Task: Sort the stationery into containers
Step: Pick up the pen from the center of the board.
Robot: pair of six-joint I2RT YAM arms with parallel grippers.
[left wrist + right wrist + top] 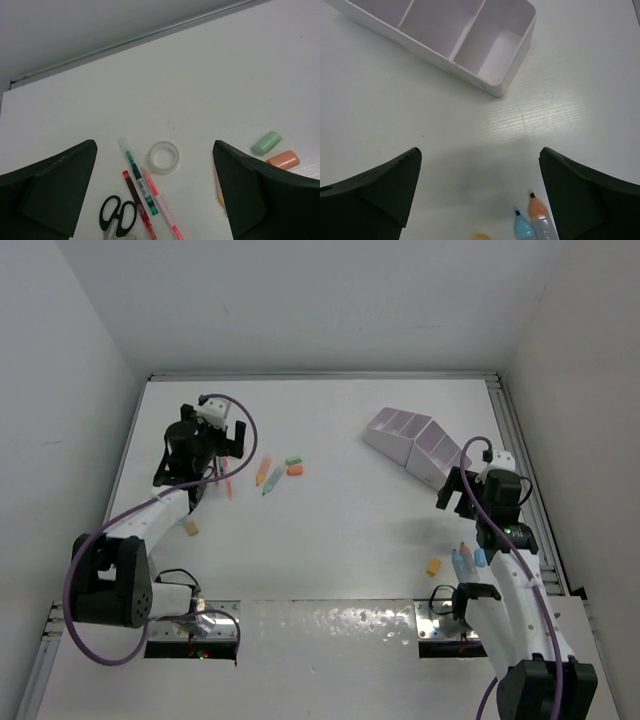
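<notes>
Worktop: white, with pale walls around it; your stationery lies in two loose groups, left and right.
Left end effector: jaws spread wide and gripping nothing, hanging over the left group.
Below it: the tape ring lies flat under your gap.
Pens: the green pen lies just left of the ring. The red pen and pink pen flank its lower end, all three roughly parallel.
Scissors: black handles, close against the red pen on its left.
Erasers: the green eraser and orange eraser lie side by side, beyond your right finger.
Pencils: from above, the orange pencil and green pencil lie next to each other, between the end effector and the erasers.
Right end effector: jaws wide apart and holding nothing, above bare worktop.
Nearest it: a blue cap and an orange cap touch at the lower edge of your wrist view. A yellow bit lies just left of them.
Organiser: ahead of your right end effector at the far right, with lilac-lined compartments in a row, well apart from the left group.
</notes>
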